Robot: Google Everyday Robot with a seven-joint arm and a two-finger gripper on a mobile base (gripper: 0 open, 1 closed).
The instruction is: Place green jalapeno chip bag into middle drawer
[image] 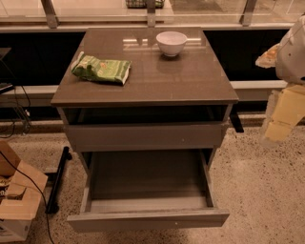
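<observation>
You had one green jalapeno chip bag on the cabinet top, and one white bowl there too, so two loose things up there. You had one cabinet, with two drawers showing: one upper drawer and one middle drawer (the lower of the two, standing open). You had one gripper, at the right edge of the view, beside the cabinet and apart from it. On the floor at the left you had one cardboard box, and along the back you could count three metal posts.
</observation>
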